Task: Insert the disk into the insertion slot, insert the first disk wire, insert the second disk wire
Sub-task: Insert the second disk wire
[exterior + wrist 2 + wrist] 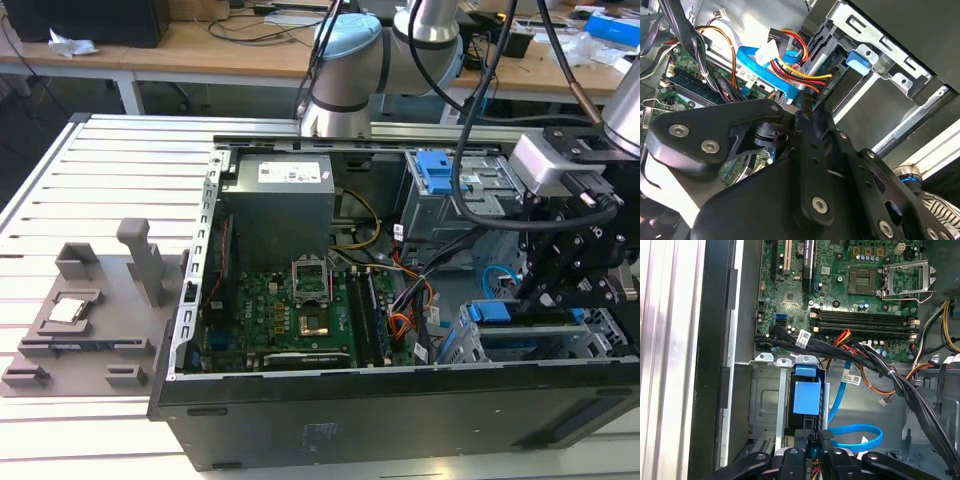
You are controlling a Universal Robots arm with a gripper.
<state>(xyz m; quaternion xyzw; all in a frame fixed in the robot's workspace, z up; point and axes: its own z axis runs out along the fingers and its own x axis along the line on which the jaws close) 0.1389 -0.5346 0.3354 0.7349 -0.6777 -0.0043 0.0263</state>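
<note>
Disk seated in the slot; tool working at its wire end.

The disk (806, 396), blue carrier showing, sits inside the slot (765, 405) at the case's (300, 430) 4 o'clock corner in the exterior view, so the first step looks done. The tool (812, 442) is down at the disk's connector end with its fingers nearly together around a small dark plug; whether the plug is fully home I cannot tell, so at least one wire step seems unfinished. Counted: one disk, one slot, one blue flat cable (855, 435) looped just beside the tool, one red-yellow-orange wire bundle (800, 70), and one blue clip (436, 170) on the bay at 1 o'clock.
</note>
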